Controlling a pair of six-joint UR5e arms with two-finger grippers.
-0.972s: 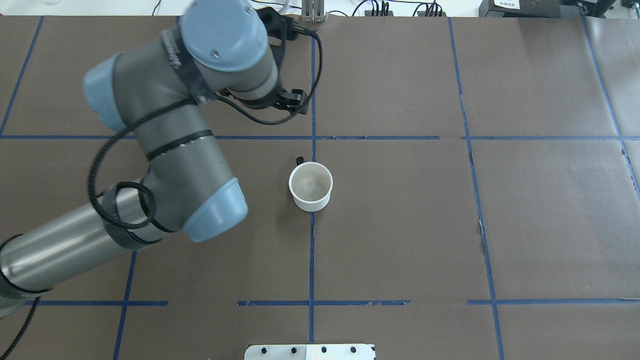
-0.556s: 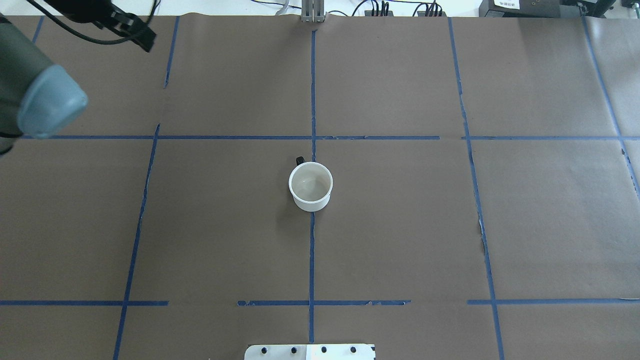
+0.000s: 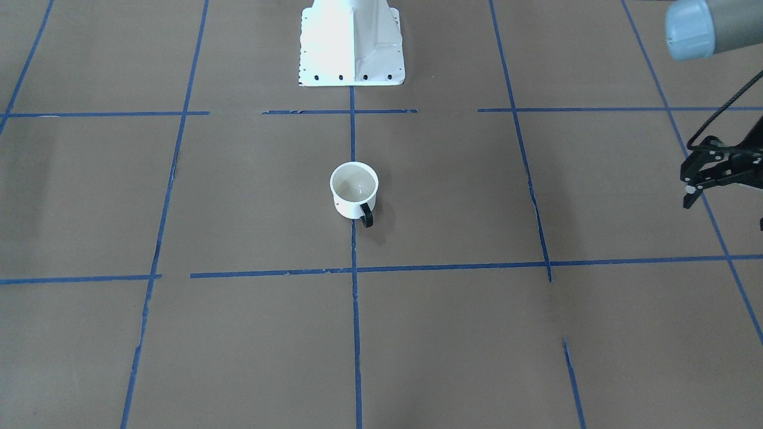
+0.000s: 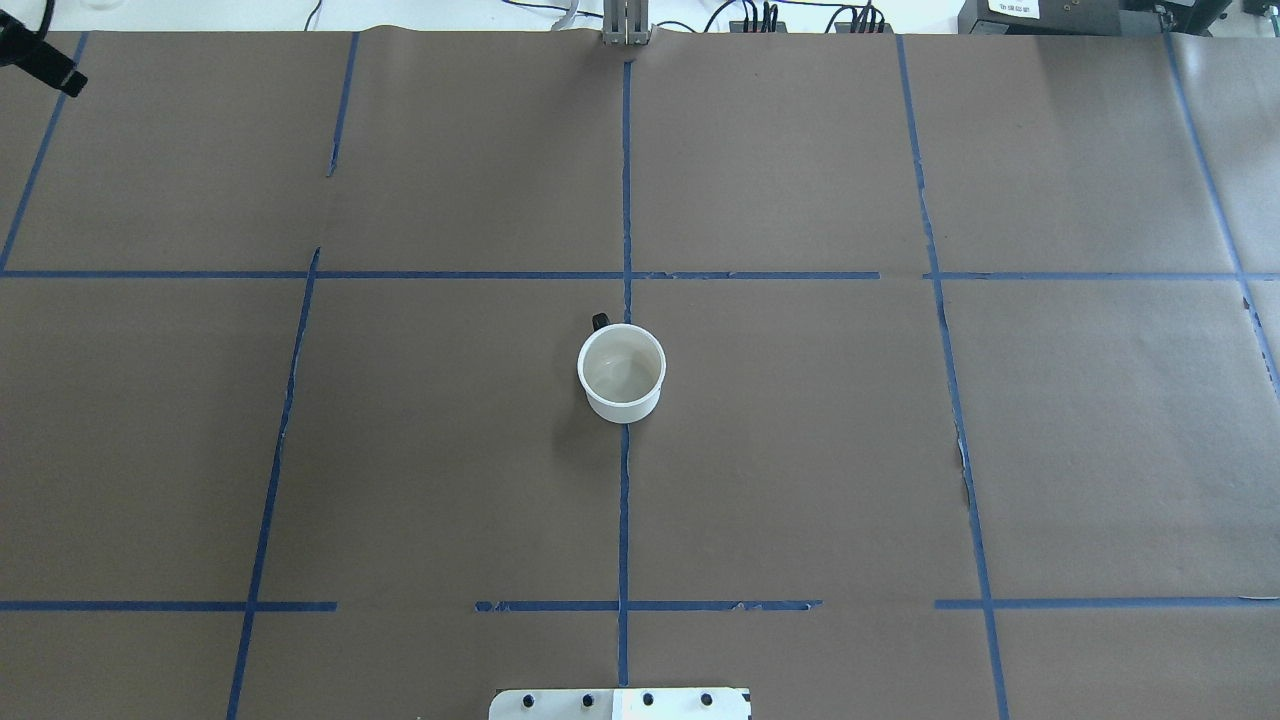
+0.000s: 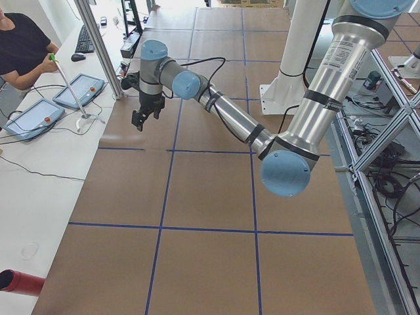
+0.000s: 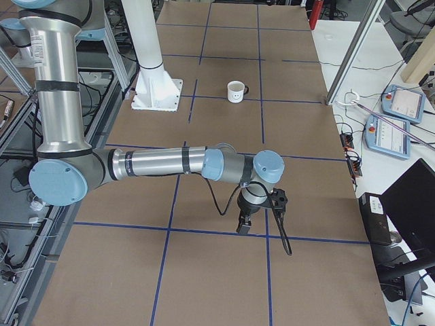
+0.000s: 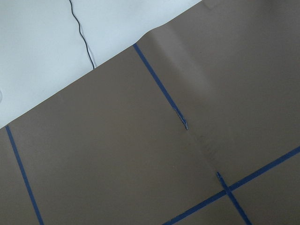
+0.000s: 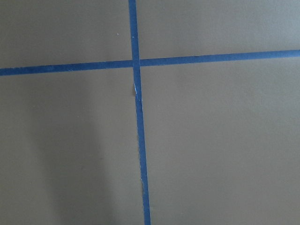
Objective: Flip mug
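The white mug point(image 4: 621, 372) stands upright, mouth up, on the brown paper at the table's middle. Its black handle point(image 3: 366, 215) points away from the robot's base. It also shows in the front view point(image 3: 354, 189) and, with its smiley face, in the right side view point(image 6: 236, 91). My left gripper point(image 3: 686, 187) hangs open and empty far off to the mug's side, at the overhead view's top-left corner point(image 4: 45, 62) and in the left side view point(image 5: 139, 122). My right gripper point(image 6: 244, 225) hangs low over the paper far from the mug; it is open.
Blue tape lines grid the brown paper. The robot's white base plate point(image 3: 351, 53) stands at the table's near edge. A metal post point(image 4: 626, 24) and cables sit at the far edge. An operator point(image 5: 23, 46) and teach pendants point(image 5: 77, 90) are beside the table.
My left arm has swung from over the table's back middle out to the far left, almost leaving the overhead view. The mug has not moved.
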